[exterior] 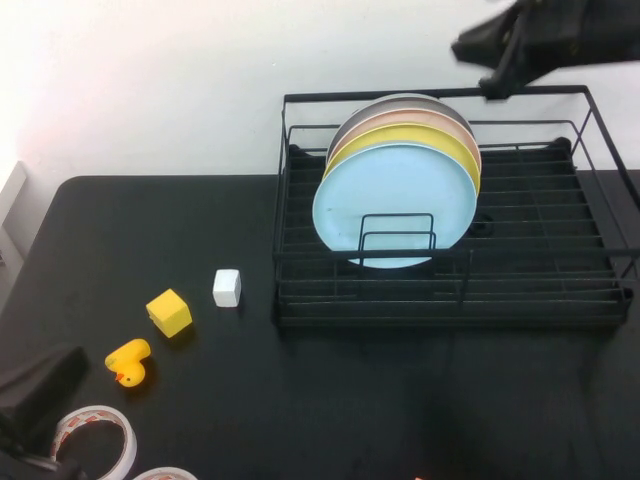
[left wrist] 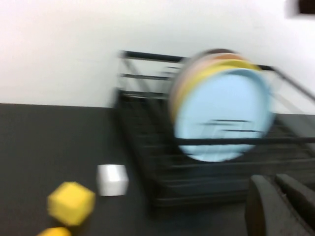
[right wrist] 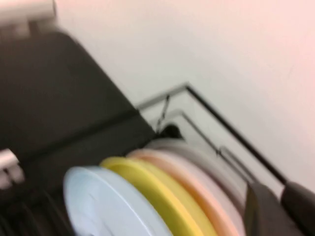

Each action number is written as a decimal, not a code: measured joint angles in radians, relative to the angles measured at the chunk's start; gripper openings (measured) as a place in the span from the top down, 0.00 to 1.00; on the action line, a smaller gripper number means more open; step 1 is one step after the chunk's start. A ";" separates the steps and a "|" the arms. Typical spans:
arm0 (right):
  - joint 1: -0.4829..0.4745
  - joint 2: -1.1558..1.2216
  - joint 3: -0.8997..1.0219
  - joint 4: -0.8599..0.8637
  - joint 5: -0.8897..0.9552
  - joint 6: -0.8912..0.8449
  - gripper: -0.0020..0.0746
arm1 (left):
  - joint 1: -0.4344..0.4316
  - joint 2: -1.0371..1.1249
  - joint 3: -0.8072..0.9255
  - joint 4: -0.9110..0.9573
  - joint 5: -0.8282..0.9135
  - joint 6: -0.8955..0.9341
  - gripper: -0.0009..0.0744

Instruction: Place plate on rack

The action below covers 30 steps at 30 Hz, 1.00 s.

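I see the matte light-blue round plate [exterior: 395,200] upright in the black wire rack [exterior: 450,290]. Right gripper [exterior: 490,60] hovers above, left gripper [exterior: 35,390] low; the left is shut and empty; I cannot tell the right's state.

No readable text, label, brand, number or sign anywhere. Plate [exterior: 395,203] plain; rack [exterior: 450,300] unmarked. Left gripper [exterior: 35,395] at near left table corner, right gripper [exterior: 500,70] above rack's back rail: no markings on either.
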 joint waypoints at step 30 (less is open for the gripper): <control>-0.002 -0.999 0.804 0.321 0.028 -0.103 0.97 | 0.000 0.000 0.000 -0.010 -0.179 0.031 0.99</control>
